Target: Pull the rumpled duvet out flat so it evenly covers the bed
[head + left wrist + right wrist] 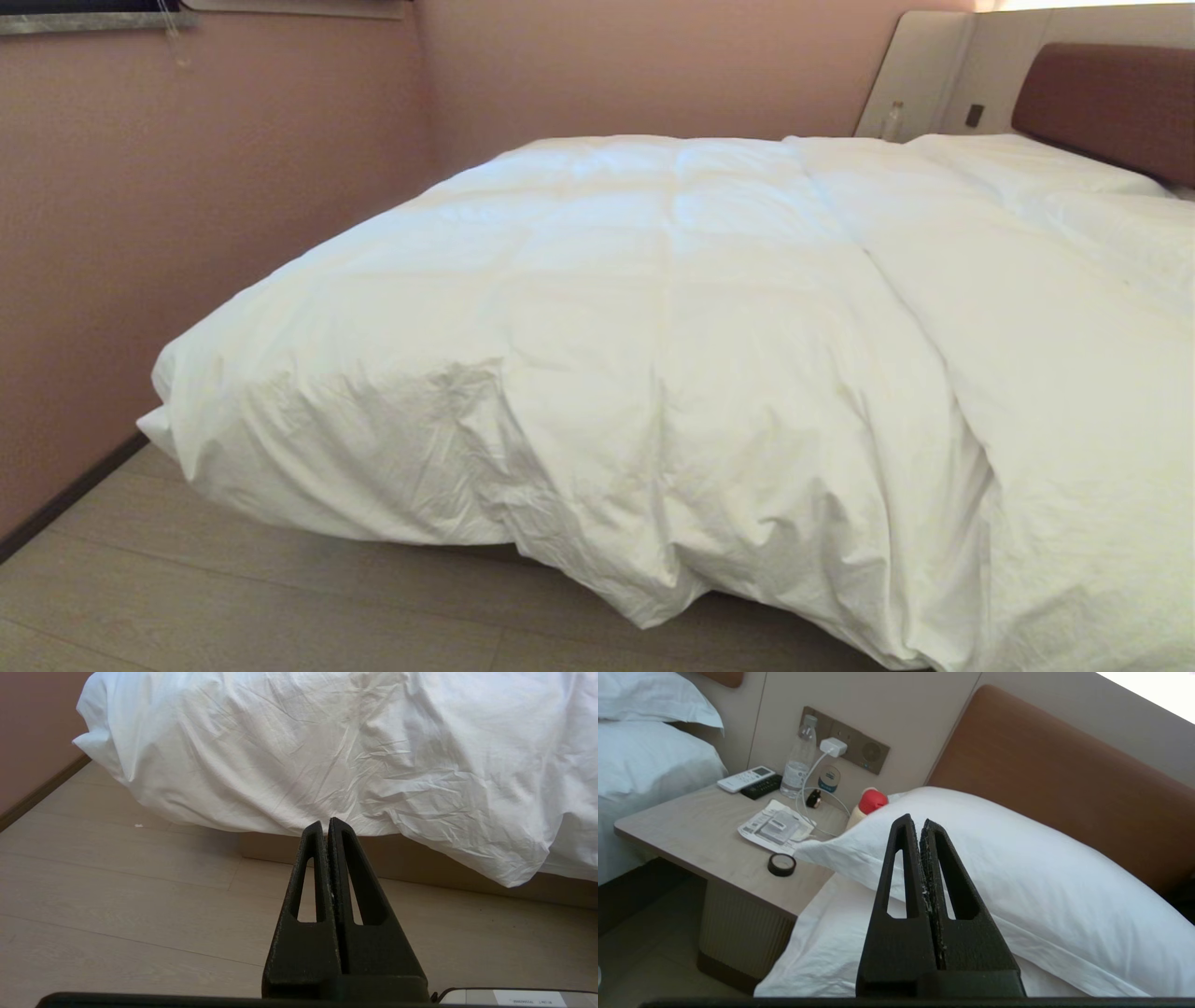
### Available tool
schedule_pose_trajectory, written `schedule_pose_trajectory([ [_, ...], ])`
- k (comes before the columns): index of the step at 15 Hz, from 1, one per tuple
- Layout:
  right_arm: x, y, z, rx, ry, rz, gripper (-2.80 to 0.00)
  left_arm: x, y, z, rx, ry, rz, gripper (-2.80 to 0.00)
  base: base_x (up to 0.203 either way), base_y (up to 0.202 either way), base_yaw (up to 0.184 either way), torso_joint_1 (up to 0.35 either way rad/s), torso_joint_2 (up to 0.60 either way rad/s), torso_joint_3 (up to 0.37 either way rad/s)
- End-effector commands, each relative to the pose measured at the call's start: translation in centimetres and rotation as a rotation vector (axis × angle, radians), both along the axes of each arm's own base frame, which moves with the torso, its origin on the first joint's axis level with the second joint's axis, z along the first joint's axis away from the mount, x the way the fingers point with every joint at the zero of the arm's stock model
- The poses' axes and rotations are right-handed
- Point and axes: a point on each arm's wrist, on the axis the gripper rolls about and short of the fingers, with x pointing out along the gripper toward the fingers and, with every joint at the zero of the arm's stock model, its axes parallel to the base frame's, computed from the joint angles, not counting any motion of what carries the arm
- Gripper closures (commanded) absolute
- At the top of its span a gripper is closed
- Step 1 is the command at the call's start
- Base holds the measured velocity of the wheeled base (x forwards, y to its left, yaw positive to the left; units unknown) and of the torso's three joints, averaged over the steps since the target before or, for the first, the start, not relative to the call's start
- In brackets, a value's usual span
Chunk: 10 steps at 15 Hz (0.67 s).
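Head view shows the duvet (653, 308) spread over most of the bed (420, 863), its quilted top fairly flat, but the near side edge is rumpled and hangs unevenly, one bunched lobe drooping lower toward the floor than the rest. A long fold runs across toward the far side, with the brown headboard (1111, 103) off to the right. My read: mostly done, what's left is evening out that side edge and the fold, unless this is called good enough. Neither of my arms is in that view. My left claw (326, 822) is pinched fully closed, empty, pointing at the duvet's hanging edge ahead of it, low over the wood floor (117, 882); not touching the cloth as far as I can tell. My right claw (917, 822) is also closed tight on nothing, up by the head of the bed, aimed at a white pillow (1017, 868) just beyond its tips, with the nightstand (691, 830) off to one side carrying a water bottle (799, 760), remotes, papers and a tape roll (781, 864).
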Motion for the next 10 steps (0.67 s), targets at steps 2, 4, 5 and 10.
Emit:
schedule_pose_trajectory([
  [2,1.0,0.0,-1.8,0.025,0.365,-0.015,0.0,0.0,0.0,0.0,-0.001,0.0,0.0,0.0,0.0,0.0,0.0,0.0,0.0,0.0],
  [4,0.5,0.0,-2.4,0.031,0.517,-0.019,0.0,0.0,0.0,0.0,-0.001,0.0,0.0,0.0,0.0,0.0,0.0,0.0,0.0,0.0],
  [5,0.2,0.0,-2.4,0.033,0.529,-0.021,0.0,0.0,0.0,0.0,-0.001,0.0,0.0,0.0,0.0,0.0,0.0,0.0,0.0,0.0],
  [10,-0.4,0.0,-4.6,0.009,0.911,0.01,0.0,0.0,0.0,0.0,-0.001,0.0,0.0,0.0,0.0,0.0,0.0,0.0,0.0,0.0],
])
